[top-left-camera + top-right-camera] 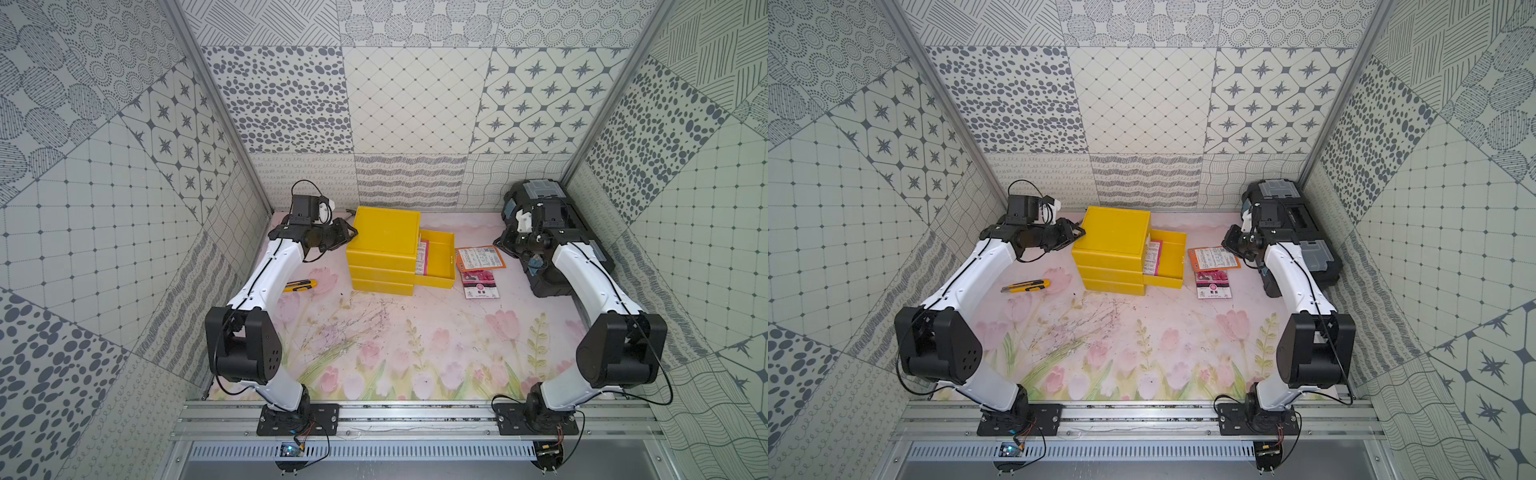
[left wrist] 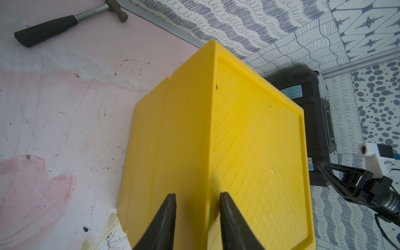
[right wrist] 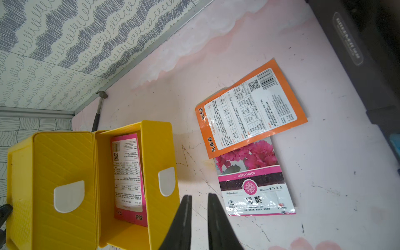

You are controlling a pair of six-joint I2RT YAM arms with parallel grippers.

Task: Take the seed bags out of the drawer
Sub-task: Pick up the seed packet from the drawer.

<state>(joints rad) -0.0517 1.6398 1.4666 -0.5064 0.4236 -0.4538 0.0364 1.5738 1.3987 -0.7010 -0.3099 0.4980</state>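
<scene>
The yellow cabinet (image 1: 384, 237) stands at the back of the table, and a drawer below the top one (image 1: 440, 266) is pulled out to the right. A pink seed bag (image 3: 127, 173) lies in the drawer against its inner end. On the table right of the drawer lie two seed bags: an orange one (image 3: 249, 112) overlapping a pink hollyhock one (image 3: 253, 184). My right gripper (image 3: 199, 195) hovers near the right end of the orange bag, jaws slightly open and empty. My left gripper (image 2: 197, 194) sits at the cabinet's upper left edge, jaws a little apart astride that edge.
A black toolbox (image 1: 544, 193) sits at the back right, partly under my right arm. A yellow-black utility knife (image 1: 301, 285) lies left of the cabinet. A hammer (image 2: 65, 23) lies behind the cabinet by the back wall.
</scene>
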